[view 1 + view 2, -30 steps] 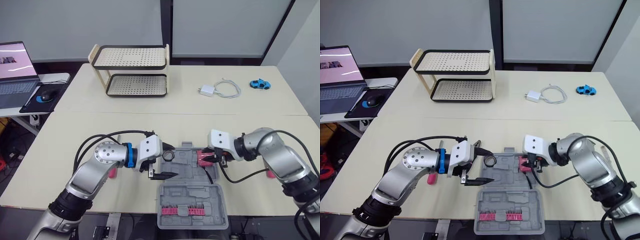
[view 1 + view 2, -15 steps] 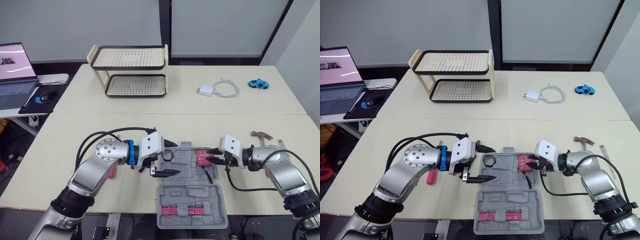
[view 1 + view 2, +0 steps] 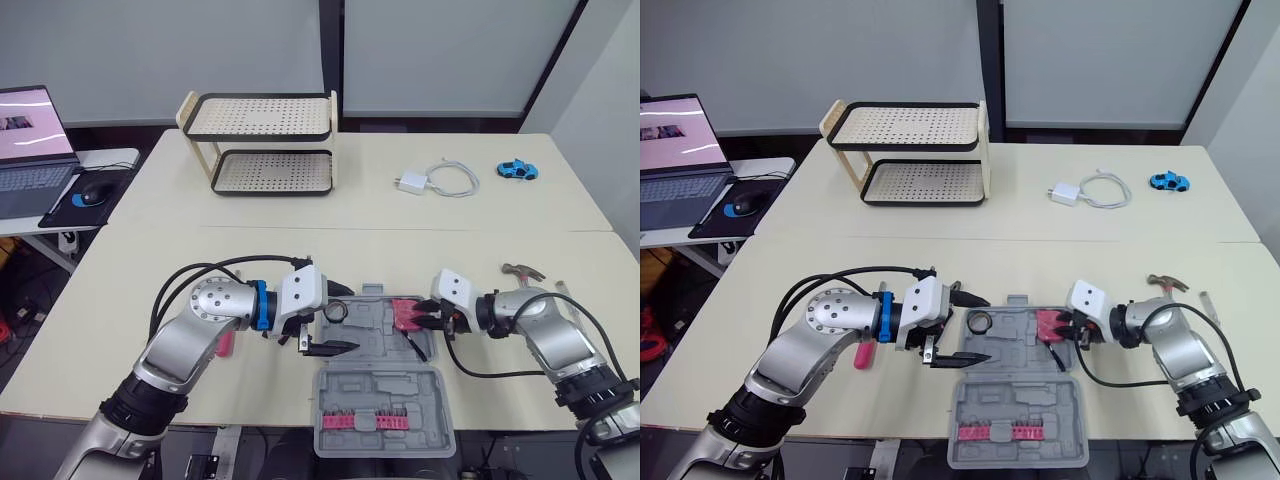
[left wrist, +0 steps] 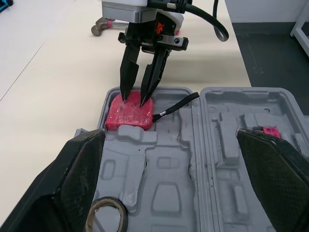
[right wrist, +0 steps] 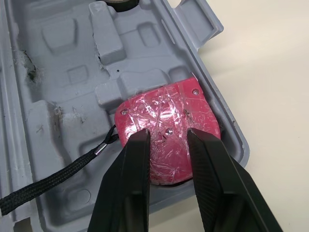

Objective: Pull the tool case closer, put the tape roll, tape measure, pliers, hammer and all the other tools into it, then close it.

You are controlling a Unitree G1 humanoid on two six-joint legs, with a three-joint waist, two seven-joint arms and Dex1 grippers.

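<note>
The grey tool case (image 3: 372,350) lies open at the table's front edge, its lid (image 3: 385,440) towards me. A black tape roll (image 3: 335,311) sits in the case's left end, between the wide-open fingers of my left gripper (image 3: 343,318). The pink tape measure (image 3: 407,315) lies in the case's right end with its black strap (image 4: 176,105) trailing. My right gripper (image 3: 428,316) is slightly open, its fingertips (image 5: 140,140) resting on top of the tape measure. A hammer (image 3: 523,271) lies on the table to the right. A pink-handled tool (image 3: 862,356) lies left of the case, partly hidden by my left arm.
A row of pink bits (image 3: 370,420) sits in the lid. A two-tier rack (image 3: 265,140), a white charger with cable (image 3: 440,180) and a blue toy car (image 3: 518,168) stand at the back. A laptop (image 3: 30,135) sits on the side desk at the left.
My right gripper has moved down at the tape measure in the case. A second ago that arm was raised and hid the hammer. The left gripper has barely moved.
</note>
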